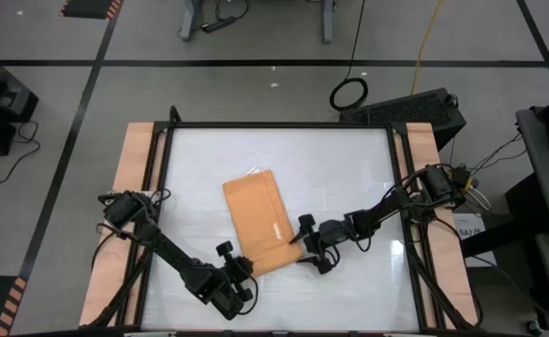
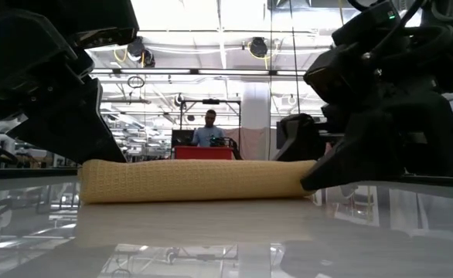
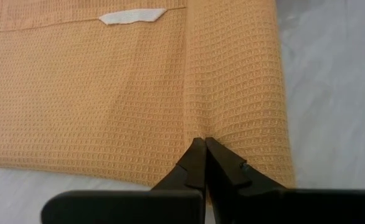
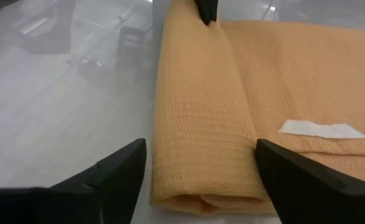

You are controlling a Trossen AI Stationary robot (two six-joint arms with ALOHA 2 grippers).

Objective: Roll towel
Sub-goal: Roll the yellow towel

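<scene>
The orange-tan towel lies on the white table, with its near end rolled into a thick roll and the rest flat. Its white tag is on the flat part beside the roll. My left gripper is at the roll's left end, shut, with its tips at the crease between the roll and the flat part. My right gripper is open at the roll's right end. One finger stands on the roll's near side and the other stands over the flat part. My left gripper's shut fingertips meet the towel at the crease between the roll and the flat part, near the towel's left edge. The cloth puckers toward the tips as if a little fold is pinched. The fingers come slanting down from the table's left. The towel lies on the table.
Bare white tabletop lies on all sides of the towel, inside a dark frame with wooden side strips. In the room beyond the far edge, the low view shows a person behind a red object.
</scene>
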